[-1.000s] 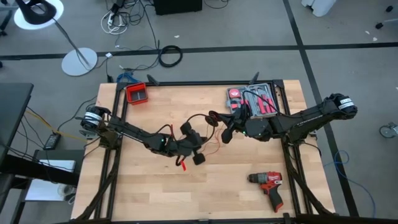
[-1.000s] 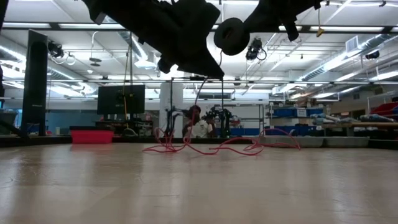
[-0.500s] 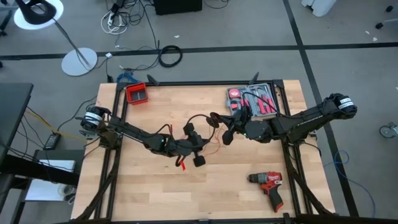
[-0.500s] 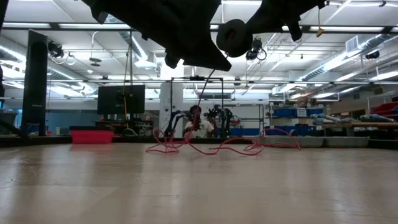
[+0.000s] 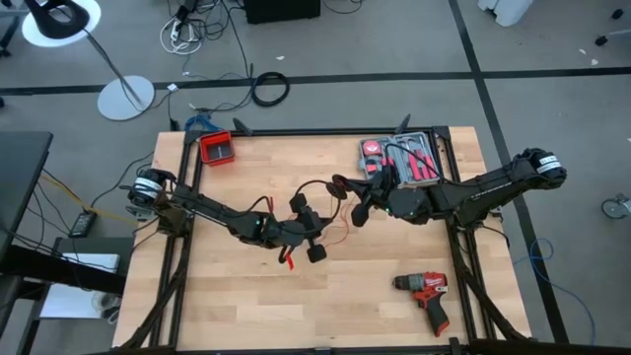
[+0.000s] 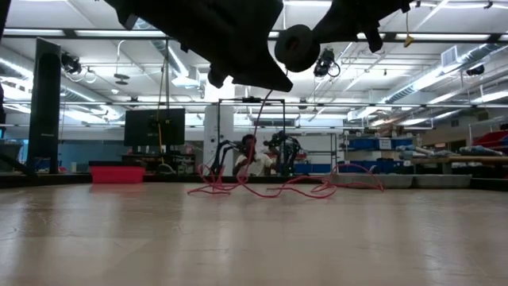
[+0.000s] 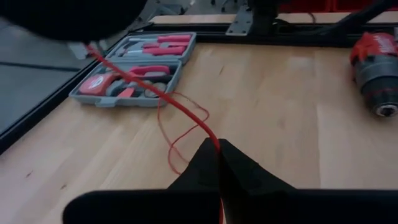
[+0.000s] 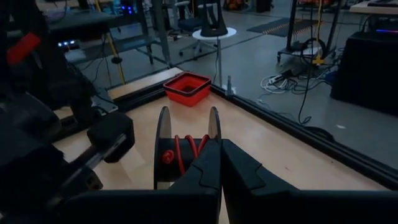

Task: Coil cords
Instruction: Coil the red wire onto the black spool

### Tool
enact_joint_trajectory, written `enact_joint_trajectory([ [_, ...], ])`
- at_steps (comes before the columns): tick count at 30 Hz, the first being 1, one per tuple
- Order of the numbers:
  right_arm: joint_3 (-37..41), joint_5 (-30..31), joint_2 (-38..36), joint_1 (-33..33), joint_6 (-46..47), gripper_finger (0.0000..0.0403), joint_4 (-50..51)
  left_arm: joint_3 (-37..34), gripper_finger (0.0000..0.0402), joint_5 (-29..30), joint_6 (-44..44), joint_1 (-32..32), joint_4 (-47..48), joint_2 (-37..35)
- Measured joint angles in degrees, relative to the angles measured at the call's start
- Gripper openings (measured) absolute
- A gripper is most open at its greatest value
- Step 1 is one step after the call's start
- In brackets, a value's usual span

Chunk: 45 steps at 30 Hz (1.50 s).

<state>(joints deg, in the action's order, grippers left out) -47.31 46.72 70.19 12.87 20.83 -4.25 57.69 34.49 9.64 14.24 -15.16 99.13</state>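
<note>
The cord is thin red wire at the table's middle. Loose red loops (image 6: 270,188) lie on the wood. My left gripper (image 7: 219,146) is above the middle, pointing toward the table's right, shut on a red wire. Facing it from the right, my right gripper (image 8: 221,146) is shut on a small black spool (image 8: 186,140) with red wire wound round it. In the low view the spool (image 6: 298,48) hangs well above the table. My left gripper pinches one strand of red wire (image 7: 211,130) between its two fingertips, coming nearly level from the table's left. From the fingers the strand runs up and away toward the spool; thin slack loops (image 7: 177,134) lie on the table below. My right gripper pinches the rim of one of the spool's flanges (image 8: 214,127) between its two fingers, coming nearly level from the table's right. The spool is lifted clear of the table, its two flanges on edge and the red turns (image 8: 185,152) between them.
A grey tool case (image 5: 399,158) with red-handled tools lies at the far right. The red drill (image 5: 426,293) lies at the near right, and a red bin (image 5: 217,148) stands at the far left corner. Bare wood spreads along the near side.
</note>
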Motion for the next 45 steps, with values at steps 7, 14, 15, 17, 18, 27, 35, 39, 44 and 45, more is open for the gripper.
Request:
enact_joint_trajectory([
  [7,0.00,-0.67,0.00,-0.01,2.66,0.0000,-4.19,0.02,0.0000,1.96,6.05,-0.48,0.40,0.00],
  [14,-0.07,-0.16,4.64,-1.34,3.11,0.0000,-10.26,0.02,0.0000,2.10,7.67,-1.59,-1.14,0.00],
  [15,-0.07,-0.20,5.87,-1.70,2.55,0.0000,-11.12,0.02,0.0000,1.86,8.10,-1.76,-1.06,0.00],
  [17,-0.07,-0.28,8.29,-2.68,1.57,0.0000,-12.64,0.02,0.0000,0.90,8.67,-1.94,-0.99,0.00],
  [18,-0.07,-0.25,9.23,-3.17,1.22,0.0000,-12.95,0.02,0.0000,0.63,8.79,-1.97,-0.69,0.00],
  [27,-0.07,-4.59,13.14,-5.62,2.02,0.0000,-16.58,0.02,0.0000,0.51,10.28,-2.20,1.80,0.00],
  [35,-0.07,-4.38,13.15,-5.77,1.77,0.0000,-16.74,0.20,0.0000,0.60,10.20,-3.30,0.80,0.00],
  [39,-0.07,-4.35,14.08,-6.32,-0.76,0.0000,-16.37,2.34,0.0000,-2.13,8.77,-4.17,0.95,0.02],
  [44,-0.04,-4.44,14.80,-6.35,-3.68,0.0000,-14.67,7.37,0.0000,-4.40,6.55,-4.50,9.45,0.02],
  [45,-0.04,-4.49,14.80,-6.23,-4.20,0.0000,-14.76,8.94,0.0000,-4.40,5.99,-4.50,12.44,0.02],
])
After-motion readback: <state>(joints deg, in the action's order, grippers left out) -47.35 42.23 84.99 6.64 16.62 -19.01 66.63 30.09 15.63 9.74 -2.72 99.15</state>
